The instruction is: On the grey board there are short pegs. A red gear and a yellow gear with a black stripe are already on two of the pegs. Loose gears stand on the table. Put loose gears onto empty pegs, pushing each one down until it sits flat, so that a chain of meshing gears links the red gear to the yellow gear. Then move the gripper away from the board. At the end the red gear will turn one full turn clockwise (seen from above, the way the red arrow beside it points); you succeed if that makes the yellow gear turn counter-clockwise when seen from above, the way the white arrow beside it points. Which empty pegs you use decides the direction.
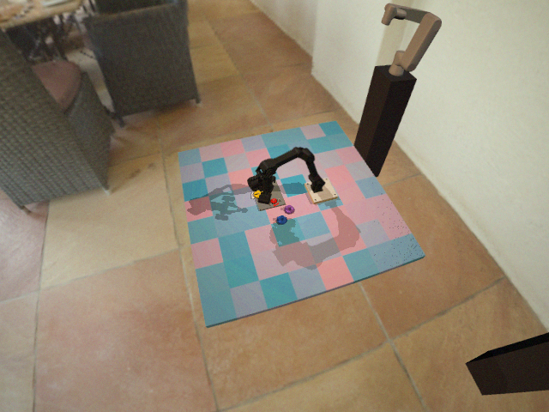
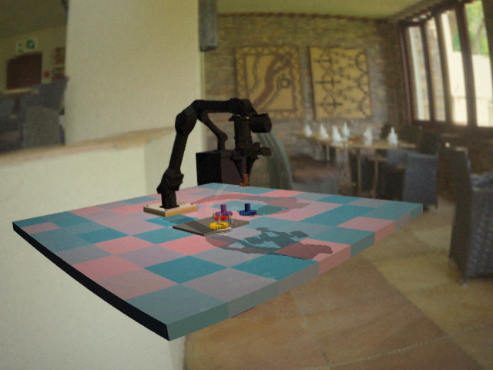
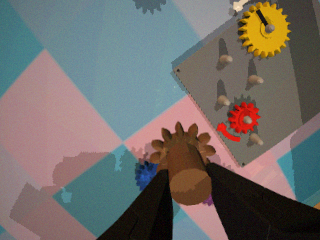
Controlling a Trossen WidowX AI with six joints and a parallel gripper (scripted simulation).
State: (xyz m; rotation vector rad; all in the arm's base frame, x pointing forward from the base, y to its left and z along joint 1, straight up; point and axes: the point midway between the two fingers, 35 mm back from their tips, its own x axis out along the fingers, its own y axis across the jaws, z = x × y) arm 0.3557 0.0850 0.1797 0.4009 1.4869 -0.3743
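Observation:
My gripper is shut on the handle of a brown gear, held in the air off the board's edge in the wrist view. The grey board carries the red gear and the yellow gear. Several pegs are bare, three between these gears. A blue gear and a purple gear stand on the table; the held gear and fingers partly hide them in the wrist view.
The red arrow lies beside the red gear. The white arrow is partly in view by the yellow gear. The arm's base plate stands near the board. The table has a checkered top with shadows across it.

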